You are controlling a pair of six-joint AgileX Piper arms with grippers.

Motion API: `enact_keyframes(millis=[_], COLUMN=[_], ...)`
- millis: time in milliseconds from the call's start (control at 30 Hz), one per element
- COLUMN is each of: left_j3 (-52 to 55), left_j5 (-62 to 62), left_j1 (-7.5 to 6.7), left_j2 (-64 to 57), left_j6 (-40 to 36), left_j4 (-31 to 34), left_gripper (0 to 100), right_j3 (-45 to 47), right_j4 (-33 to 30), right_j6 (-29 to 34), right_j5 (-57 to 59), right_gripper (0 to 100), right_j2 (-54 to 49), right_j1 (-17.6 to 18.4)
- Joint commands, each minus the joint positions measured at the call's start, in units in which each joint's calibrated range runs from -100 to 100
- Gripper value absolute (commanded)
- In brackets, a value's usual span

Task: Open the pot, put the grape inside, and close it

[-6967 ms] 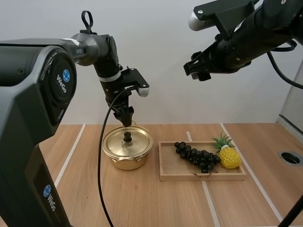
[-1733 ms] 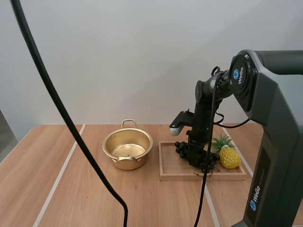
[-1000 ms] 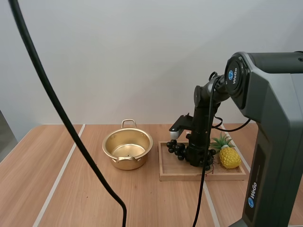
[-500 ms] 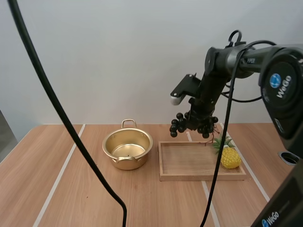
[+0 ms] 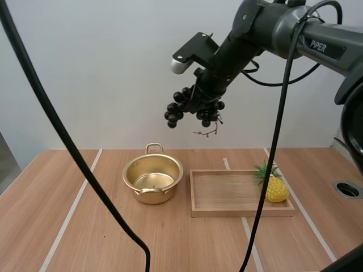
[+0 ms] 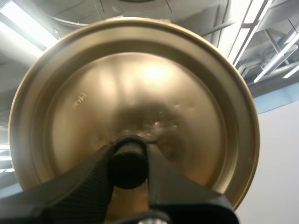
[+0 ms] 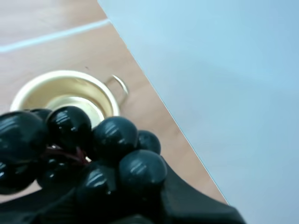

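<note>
table [image 5: 102, 226]: pale wood with white lines, nearest to me; the rest of the standing things are on it.
pot [image 5: 150, 196]: gold, upright and lidless, bare inside, one loop handle turned to the wall. It stands just beside the tray's left end, not touching it.
wooden tray [image 5: 227, 192]: flat on the table right of the pot, its floor bare apart from the fruit at its right end.
toy pineapple [image 5: 275, 188]: yellow with green leaves, at the tray's right end.
bunch of grapes [image 5: 193, 107]: dark and glossy, hanging high in the air well clear of the table, roughly over where pot and tray meet. A thin twig [image 5: 207, 132] dangles beneath it.
right gripper [image 5: 205, 93]: closed narrow on the bunch of grapes, its tips buried among the berries. From its own camera the grapes [image 7: 93, 149] crowd over the black fingers [image 7: 187, 200], and the pot [image 7: 60, 81] lies on the table below and beyond them.
left gripper [image 6: 129, 154]: only slightly parted, its two fingers [image 6: 93, 177] pinching the black knob [image 6: 128, 163] from either side.
lid [image 6: 140, 93]: gold and round, held by that knob, its top facing the wrist camera. Where it hangs relative to the table I cannot tell.
</note>
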Motion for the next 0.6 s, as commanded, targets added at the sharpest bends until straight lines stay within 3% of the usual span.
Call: enact_keyframes(millis=[0,233,567], left_j3=[-0.36,-0.36,-0.36], left_j5=[-3.28,-4.04,-4.04], left_j1=[-0.24,-0.24,-0.24], left_j2=[-0.72,-0.85,-0.85], left_j6=[0.12,0.12,0.12], left_j4=[0.5,0.5,0.5], left_gripper=[0,0,0], right_j3=[-0.87,-0.87,-0.87], right_j4=[1.11,1.11,1.11], right_j6=[2.56,4.22,3.36], right_j5=[0.48,-8.03,-14.34], right_gripper=[0,0,0], right_j2=[-0.59,3.34,15.92], right_j1=[3.31,9.17,10.36])
